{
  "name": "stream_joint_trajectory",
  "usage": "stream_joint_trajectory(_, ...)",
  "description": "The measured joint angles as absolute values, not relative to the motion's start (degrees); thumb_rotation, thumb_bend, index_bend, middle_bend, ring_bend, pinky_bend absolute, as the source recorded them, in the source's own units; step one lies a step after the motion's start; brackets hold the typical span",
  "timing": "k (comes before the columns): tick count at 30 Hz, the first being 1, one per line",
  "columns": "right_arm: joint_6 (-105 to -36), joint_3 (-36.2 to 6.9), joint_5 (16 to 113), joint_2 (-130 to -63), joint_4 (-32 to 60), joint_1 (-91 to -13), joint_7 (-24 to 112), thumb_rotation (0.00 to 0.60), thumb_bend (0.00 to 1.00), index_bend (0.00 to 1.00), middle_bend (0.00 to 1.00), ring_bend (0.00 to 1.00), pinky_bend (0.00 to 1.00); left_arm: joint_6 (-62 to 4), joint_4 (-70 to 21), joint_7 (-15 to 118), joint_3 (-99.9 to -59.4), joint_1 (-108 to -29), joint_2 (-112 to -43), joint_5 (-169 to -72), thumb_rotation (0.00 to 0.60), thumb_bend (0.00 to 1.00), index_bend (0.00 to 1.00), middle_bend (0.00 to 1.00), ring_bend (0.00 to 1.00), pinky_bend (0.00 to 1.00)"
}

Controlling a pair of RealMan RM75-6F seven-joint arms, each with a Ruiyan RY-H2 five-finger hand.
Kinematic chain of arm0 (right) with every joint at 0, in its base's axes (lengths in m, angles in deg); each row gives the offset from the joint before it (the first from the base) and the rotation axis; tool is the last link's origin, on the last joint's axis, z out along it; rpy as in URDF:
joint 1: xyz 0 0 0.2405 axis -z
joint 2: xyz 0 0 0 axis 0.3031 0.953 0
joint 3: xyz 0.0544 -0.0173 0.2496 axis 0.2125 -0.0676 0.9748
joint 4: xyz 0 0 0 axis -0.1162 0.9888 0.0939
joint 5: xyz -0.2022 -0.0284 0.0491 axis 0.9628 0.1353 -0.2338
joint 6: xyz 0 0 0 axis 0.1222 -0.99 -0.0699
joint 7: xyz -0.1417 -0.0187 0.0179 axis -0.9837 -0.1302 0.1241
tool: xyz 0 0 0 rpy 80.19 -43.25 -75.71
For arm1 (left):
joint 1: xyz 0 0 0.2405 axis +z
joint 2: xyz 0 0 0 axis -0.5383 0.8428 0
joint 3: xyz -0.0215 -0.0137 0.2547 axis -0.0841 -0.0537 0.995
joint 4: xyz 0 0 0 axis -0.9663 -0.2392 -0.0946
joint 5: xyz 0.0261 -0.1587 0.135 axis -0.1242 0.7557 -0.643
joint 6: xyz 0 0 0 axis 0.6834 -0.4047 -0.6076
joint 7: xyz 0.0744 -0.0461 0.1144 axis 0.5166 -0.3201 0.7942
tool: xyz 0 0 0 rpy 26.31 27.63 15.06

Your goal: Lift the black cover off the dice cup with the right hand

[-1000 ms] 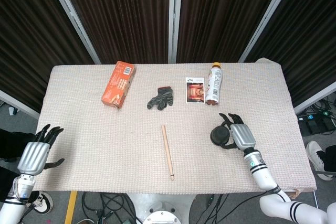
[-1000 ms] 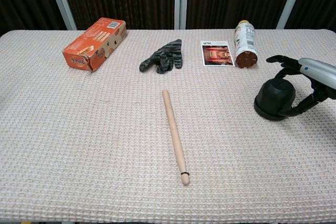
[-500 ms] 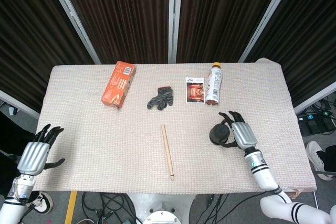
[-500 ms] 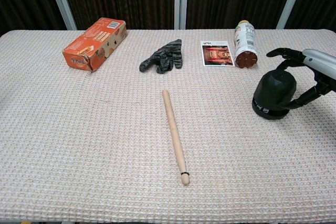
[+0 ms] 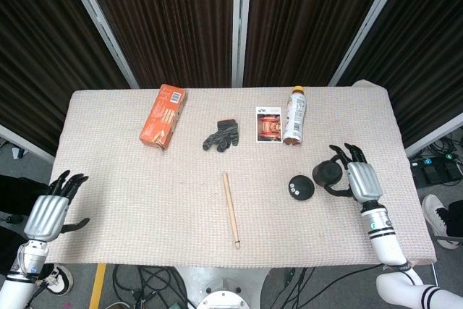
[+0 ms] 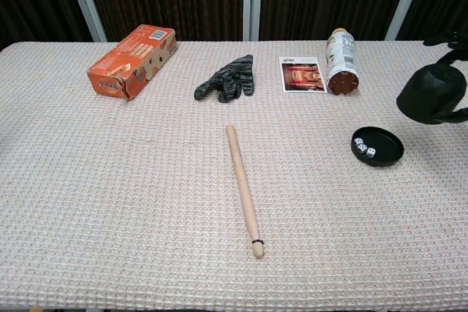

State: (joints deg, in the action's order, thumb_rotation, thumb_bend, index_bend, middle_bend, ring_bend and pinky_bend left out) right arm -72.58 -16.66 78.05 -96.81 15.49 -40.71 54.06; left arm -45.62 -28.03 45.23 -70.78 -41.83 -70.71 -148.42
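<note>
My right hand (image 5: 359, 180) grips the black cover (image 5: 328, 174) (image 6: 430, 94) and holds it in the air, up and to the right of the base. The shallow black base (image 5: 299, 187) (image 6: 377, 147) lies uncovered on the cloth, with three white dice (image 6: 363, 147) inside. In the chest view only a few dark fingers (image 6: 446, 42) of the right hand show at the right edge around the cover. My left hand (image 5: 49, 211) hangs off the table's left front corner, fingers apart, holding nothing.
A wooden stick (image 5: 231, 209) lies in the middle of the table. At the back lie an orange box (image 5: 163, 114), a dark glove (image 5: 222, 134), a picture card (image 5: 268, 124) and a bottle on its side (image 5: 294, 115). The table edge (image 5: 405, 171) runs just right of my right hand.
The right hand lifted the cover off the base and carried it up and to the right. The base and its dice are now exposed. The left hand stayed put.
</note>
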Motion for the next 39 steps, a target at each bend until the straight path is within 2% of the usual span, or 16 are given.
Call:
stream_joint_trajectory(7, -72.03, -17.63, 77.09, -96.76, 20.49, -38.70, 57.24, 0.600, 0.09, 0.13, 0.42, 0.00, 0.00, -45.51, -28.38, 45.72, -70.70, -41.83, -70.50, -148.41, 0.600, 0.12, 0.13, 0.12, 0.00, 0.18)
stream_joint_trajectory(9, -71.54, -18.04, 77.14, -96.99, 21.84, -38.36, 58.43, 0.600, 0.05, 0.10, 0.34, 0.00, 0.00, -45.57, -28.52, 45.88, -70.73, -41.83, -70.45, -148.40, 0.600, 0.12, 0.13, 0.12, 0.00, 0.18)
stream_joint_trajectory(11, -71.01, -18.38, 77.44, -97.05, 22.35, -38.24, 59.51, 0.600, 0.01, 0.02, 0.16, 0.00, 0.00, -45.66, -28.67, 46.03, -70.75, -41.80, -70.39, -148.40, 0.600, 0.12, 0.13, 0.12, 0.00, 0.18)
stream_joint_trajectory(13, -70.78, -18.63, 78.11, -96.97, 22.39, -38.21, 61.12, 0.600, 0.00, 0.00, 0.05, 0.00, 0.00, -45.68, -28.75, 46.15, -70.75, -41.78, -70.33, -148.38, 0.600, 0.12, 0.13, 0.12, 0.00, 0.18)
stream_joint_trajectory(15, -70.90, -18.79, 79.10, -96.76, 22.28, -38.19, 63.01, 0.600, 0.00, 0.00, 0.01, 0.00, 0.00, -45.69, -28.81, 46.17, -70.78, -41.77, -70.30, -148.34, 0.600, 0.12, 0.13, 0.12, 0.00, 0.18)
stream_joint_trajectory(23, -76.17, -18.53, 82.80, -94.66, 19.33, -37.38, 66.39, 0.600, 0.00, 0.00, 0.00, 0.00, 0.00, -46.28, -29.15, 46.15, -71.02, -41.71, -70.01, -148.44, 0.600, 0.12, 0.13, 0.12, 0.00, 0.18)
stream_joint_trajectory(28, -81.64, -18.89, 85.86, -90.65, 15.36, -35.87, 65.41, 0.600, 0.00, 0.00, 0.03, 0.00, 0.00, -46.66, -29.65, 46.62, -71.26, -41.65, -69.69, -148.38, 0.600, 0.12, 0.13, 0.12, 0.00, 0.18)
stream_joint_trajectory(33, -84.20, -19.78, 86.23, -88.57, 13.05, -33.72, 54.27, 0.600, 0.09, 0.00, 0.03, 0.00, 0.00, -47.12, -29.99, 47.29, -71.61, -41.50, -69.38, -148.09, 0.600, 0.12, 0.13, 0.12, 0.00, 0.18)
stream_joint_trajectory(39, -88.42, -21.33, 85.81, -88.67, 12.80, -29.68, 37.87, 0.600, 0.10, 0.00, 0.01, 0.00, 0.00, -47.97, -30.27, 47.95, -72.05, -41.26, -69.04, -147.89, 0.600, 0.12, 0.13, 0.12, 0.00, 0.18)
